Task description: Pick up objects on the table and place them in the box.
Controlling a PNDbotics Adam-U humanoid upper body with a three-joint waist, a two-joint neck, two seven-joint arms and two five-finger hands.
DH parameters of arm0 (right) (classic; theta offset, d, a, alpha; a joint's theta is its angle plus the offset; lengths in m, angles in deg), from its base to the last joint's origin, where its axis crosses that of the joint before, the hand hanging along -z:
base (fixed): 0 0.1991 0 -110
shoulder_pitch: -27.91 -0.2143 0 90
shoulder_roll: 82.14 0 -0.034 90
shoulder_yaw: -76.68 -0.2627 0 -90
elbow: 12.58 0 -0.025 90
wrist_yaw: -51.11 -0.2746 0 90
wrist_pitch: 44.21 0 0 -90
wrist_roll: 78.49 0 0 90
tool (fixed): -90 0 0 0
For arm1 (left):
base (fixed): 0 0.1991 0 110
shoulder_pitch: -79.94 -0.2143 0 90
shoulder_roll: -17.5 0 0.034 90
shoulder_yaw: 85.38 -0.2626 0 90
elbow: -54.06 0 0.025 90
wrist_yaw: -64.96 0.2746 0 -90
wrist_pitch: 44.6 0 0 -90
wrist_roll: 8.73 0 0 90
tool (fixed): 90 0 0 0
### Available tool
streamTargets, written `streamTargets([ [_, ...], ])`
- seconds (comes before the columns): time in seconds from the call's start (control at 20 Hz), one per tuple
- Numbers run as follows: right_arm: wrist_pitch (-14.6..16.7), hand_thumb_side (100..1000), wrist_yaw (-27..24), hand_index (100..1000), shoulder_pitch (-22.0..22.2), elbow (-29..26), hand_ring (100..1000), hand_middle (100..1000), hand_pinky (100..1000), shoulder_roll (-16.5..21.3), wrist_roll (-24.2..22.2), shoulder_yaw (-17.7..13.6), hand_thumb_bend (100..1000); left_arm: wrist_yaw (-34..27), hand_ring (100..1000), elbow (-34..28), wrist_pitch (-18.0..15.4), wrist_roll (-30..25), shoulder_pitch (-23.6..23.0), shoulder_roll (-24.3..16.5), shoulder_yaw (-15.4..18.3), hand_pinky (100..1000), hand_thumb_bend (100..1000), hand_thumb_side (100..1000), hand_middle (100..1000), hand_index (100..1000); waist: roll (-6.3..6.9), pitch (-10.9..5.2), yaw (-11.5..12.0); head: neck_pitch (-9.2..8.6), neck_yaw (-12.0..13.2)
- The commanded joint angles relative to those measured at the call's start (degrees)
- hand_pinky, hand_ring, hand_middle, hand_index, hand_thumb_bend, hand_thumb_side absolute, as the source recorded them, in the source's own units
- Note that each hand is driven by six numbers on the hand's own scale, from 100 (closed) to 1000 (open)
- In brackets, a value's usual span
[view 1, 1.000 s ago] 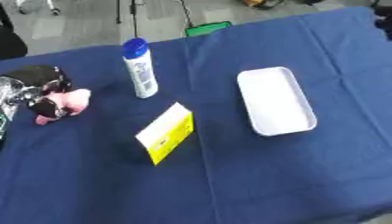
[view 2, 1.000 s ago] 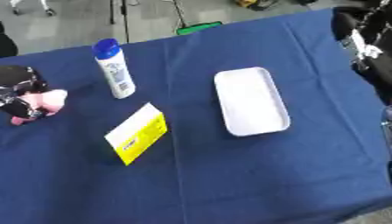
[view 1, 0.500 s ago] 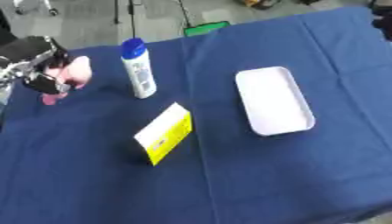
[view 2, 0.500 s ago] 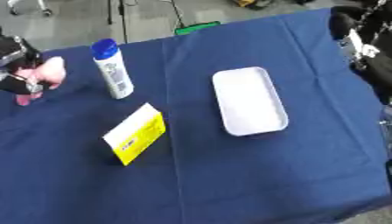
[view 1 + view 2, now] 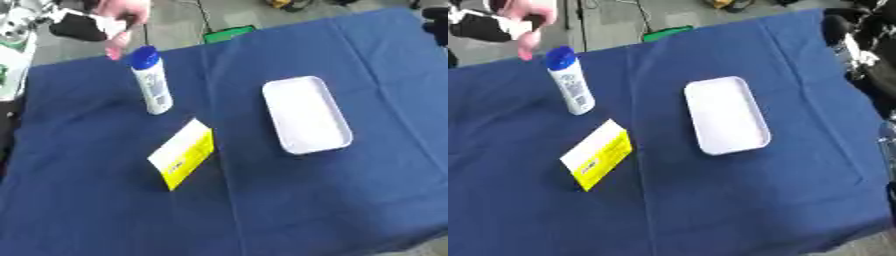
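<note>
Left robot hand (image 5: 87,25), fingers curled round a soft pink toy (image 5: 121,20), hovers far-left; shallow white plastic box (image 5: 305,114) lies rightward, long axis near-to-far.

Even, bright overhead light, faint shadows; both views soft, motion blur smearing the upper-left corner.

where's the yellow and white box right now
The yellow and white box lies left of centre on the blue cloth, just below the blue-capped bottle and left of the white tray.
</note>
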Motion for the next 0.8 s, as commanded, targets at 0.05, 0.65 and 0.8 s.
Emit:
streamTargets([
  [0.05,0.15,468,-0.50,837,-1.31,-0.70,823,859,837,0.80,-0.42,0.25,433,3.25,436,2.83,0.09,1.26,2.97,3.39,-2.96,564,221,299,415,487,0.10,-2.25,-1.47,-1.16,0.82],
  [0.65,-0.48,463,0.90,835,-3.42,-0.95,888,899,878,-0.18,5.50,-0.06,460,24.15,549,15.08,-1.33,7.07,3.48,14.11,-5.20,630,256,352,509,595,0.85,-1.39,-8.40,-2.58,1.90],
  [0.8,-0.66,463,1.69,835,-3.64,-1.27,889,897,882,-0.32,7.17,0.14,459,26.51,556,15.93,-1.50,8.54,3.09,15.21,-5.72,637,267,361,515,604,0.96,-1.27,-9.17,-2.70,1.90],
])
